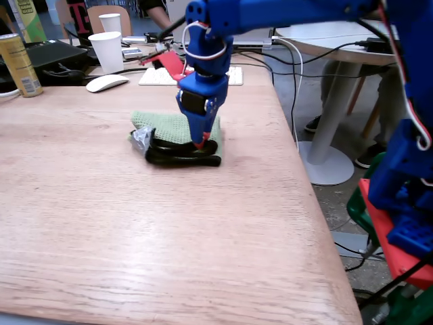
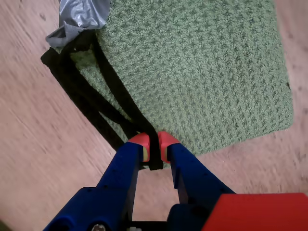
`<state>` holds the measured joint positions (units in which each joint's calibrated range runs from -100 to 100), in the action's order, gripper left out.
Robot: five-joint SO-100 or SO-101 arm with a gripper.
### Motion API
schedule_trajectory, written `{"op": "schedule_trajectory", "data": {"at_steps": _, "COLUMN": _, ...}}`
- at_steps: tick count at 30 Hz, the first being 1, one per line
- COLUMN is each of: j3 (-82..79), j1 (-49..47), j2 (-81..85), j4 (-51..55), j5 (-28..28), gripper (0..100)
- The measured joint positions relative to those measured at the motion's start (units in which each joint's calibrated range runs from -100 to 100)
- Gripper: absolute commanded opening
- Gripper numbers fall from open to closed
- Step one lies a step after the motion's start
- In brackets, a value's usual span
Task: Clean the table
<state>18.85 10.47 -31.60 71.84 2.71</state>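
Gripper (image 2: 153,147) clenched on black strap (image 2: 115,98) at near edge of green cloth (image 2: 202,72), likely to drag the cloth across the table (image 1: 135,237). Cloth mid-table, far side.

Grainy wooden table (image 1: 135,230), knitted green cloth (image 2: 202,72)

1. In the fixed view, a cloth (image 1: 172,127) lies on the table (image 1: 135,230), upper centre of frame.
2. A strap (image 1: 181,154) lies on the cloth's near edge.
3. Cups (image 1: 107,51), a can (image 1: 19,64), a mouse (image 1: 106,82) and a keyboard (image 1: 162,76) sit behind, along the top.
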Motion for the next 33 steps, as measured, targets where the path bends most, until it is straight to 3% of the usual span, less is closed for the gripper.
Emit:
{"op": "schedule_trajectory", "data": {"at_steps": 4, "j3": -17.49, "j1": -8.55, "j2": 12.02, "j4": 0.00, "j5": -0.29, "gripper": 1}}
{"op": "schedule_trajectory", "data": {"at_steps": 8, "j3": -33.18, "j1": -22.92, "j2": 23.69, "j4": 0.00, "j5": -0.29, "gripper": 1}}
{"op": "schedule_trajectory", "data": {"at_steps": 14, "j3": -46.53, "j1": -43.02, "j2": 32.86, "j4": 0.17, "j5": -0.44, "gripper": 1}}
{"op": "schedule_trajectory", "data": {"at_steps": 25, "j3": -42.38, "j1": -43.49, "j2": 25.51, "j4": -7.45, "j5": -0.39, "gripper": 1}}
{"op": "schedule_trajectory", "data": {"at_steps": 33, "j3": -26.33, "j1": -42.74, "j2": 16.00, "j4": -7.62, "j5": -0.39, "gripper": 1}}
